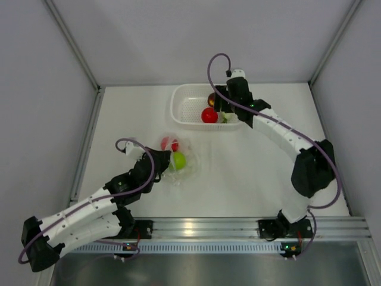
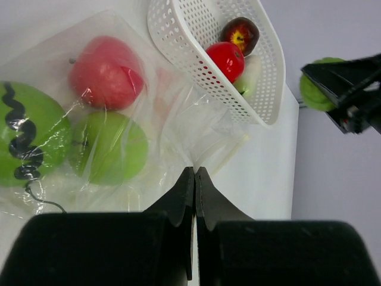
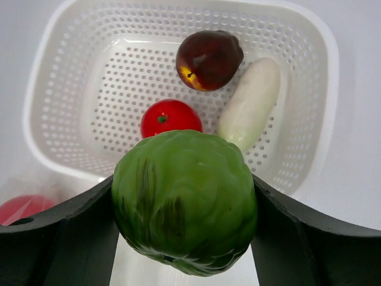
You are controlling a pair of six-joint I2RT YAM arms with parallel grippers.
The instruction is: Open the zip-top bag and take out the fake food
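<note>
The clear zip-top bag (image 1: 189, 168) lies on the table left of centre, holding a red ball (image 1: 168, 143) and a green ball (image 1: 178, 159). In the left wrist view the bag (image 2: 178, 113) holds the red ball (image 2: 106, 71), the green ball (image 2: 110, 146) and a green piece with a black wavy mark (image 2: 24, 140). My left gripper (image 2: 194, 171) is shut on the bag's edge. My right gripper (image 3: 184, 202) is shut on a green cabbage-like ball (image 3: 184, 208) above the near rim of the white basket (image 3: 47, 77).
The basket (image 1: 178, 98) stands at the back centre and holds a maroon ball (image 3: 208, 59), a red ball (image 3: 171, 117) and a white elongated piece (image 3: 249, 102). Grey walls enclose the table on the left, back and right.
</note>
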